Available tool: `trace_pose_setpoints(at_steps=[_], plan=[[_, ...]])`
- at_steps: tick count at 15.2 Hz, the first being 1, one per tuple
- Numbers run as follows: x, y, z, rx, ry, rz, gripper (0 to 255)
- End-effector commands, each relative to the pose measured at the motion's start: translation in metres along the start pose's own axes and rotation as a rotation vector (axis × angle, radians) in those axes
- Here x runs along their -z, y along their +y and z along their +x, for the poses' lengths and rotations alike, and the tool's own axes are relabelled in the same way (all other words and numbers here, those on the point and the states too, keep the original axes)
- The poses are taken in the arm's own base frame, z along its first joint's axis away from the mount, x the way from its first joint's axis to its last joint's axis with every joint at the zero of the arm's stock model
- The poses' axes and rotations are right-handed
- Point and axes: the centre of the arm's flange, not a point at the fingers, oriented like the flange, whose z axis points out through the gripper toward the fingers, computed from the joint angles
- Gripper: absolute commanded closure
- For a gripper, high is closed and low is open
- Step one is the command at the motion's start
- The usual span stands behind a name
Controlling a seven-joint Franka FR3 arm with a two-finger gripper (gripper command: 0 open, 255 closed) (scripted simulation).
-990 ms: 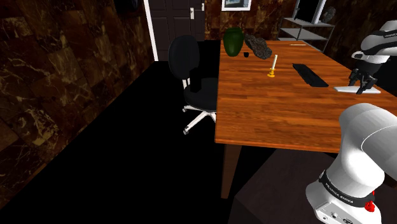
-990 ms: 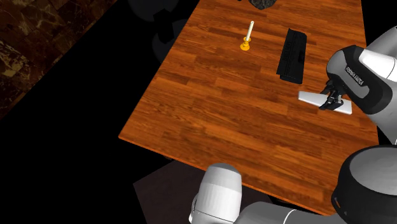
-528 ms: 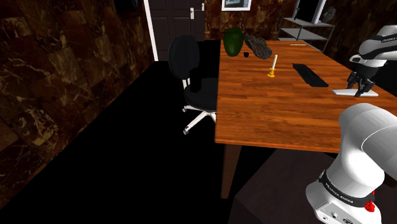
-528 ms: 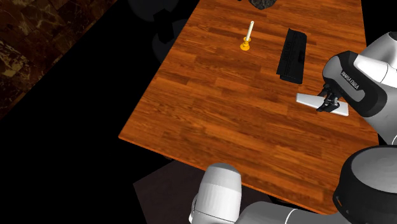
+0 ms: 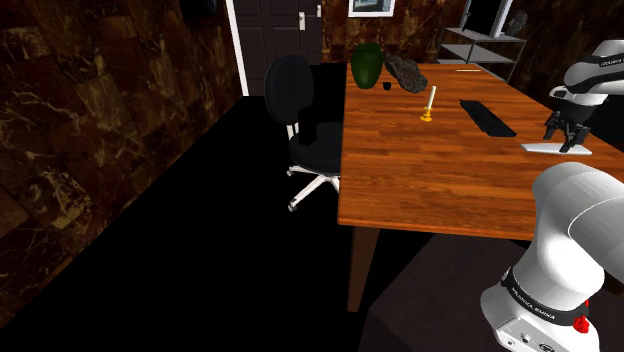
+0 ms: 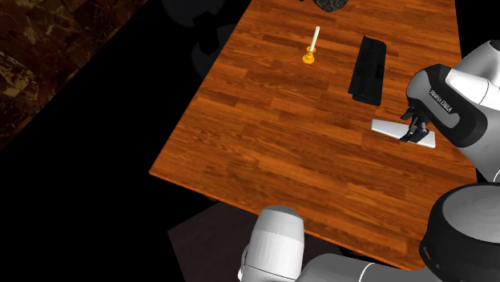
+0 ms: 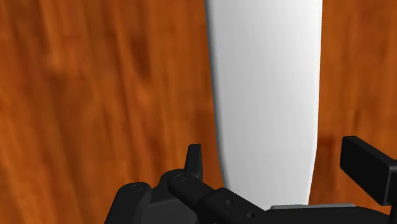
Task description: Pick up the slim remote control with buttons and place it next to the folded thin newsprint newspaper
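Between the fingers of the black gripper (image 7: 280,162), a slim plain-white remote (image 7: 267,83) lies flat on the wooden table (image 7: 95,95) and runs lengthwise away from the hand. The fingers stand apart, one on each side of its near end. A strip of wood shows between the remote and each finger, narrow on one side and wider on the other, so neither finger seems to touch it. In the shoulder view the gripper (image 5: 566,135) points down at the remote (image 5: 545,148), most of which extends out from under the hand towards the middle of the table (image 5: 420,170). In the second exterior view the gripper (image 6: 414,132) sits over one end of the remote (image 6: 389,126). Just beyond the gripper, farther from the stand, is a black keyboard-like slab (image 6: 369,69), near the remote but not touching it. Past that slab, well away from the gripper, a pale candle in a yellow holder (image 6: 311,46) stands upright.
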Motion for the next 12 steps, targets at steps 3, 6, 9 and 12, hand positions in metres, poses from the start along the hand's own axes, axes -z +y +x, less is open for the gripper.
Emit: trace_pose_setpoints(at_steps=[3, 6, 9, 12], plan=[[0.026, 0.000, 0.000, 0.000, 0.000, 0.000, 0], [0.050, 0.000, 0.000, 0.000, 0.000, 0.000, 0], [0.050, 0.000, 0.000, 0.000, 0.000, 0.000, 0], [0.050, 0.000, 0.000, 0.000, 0.000, 0.000, 0]])
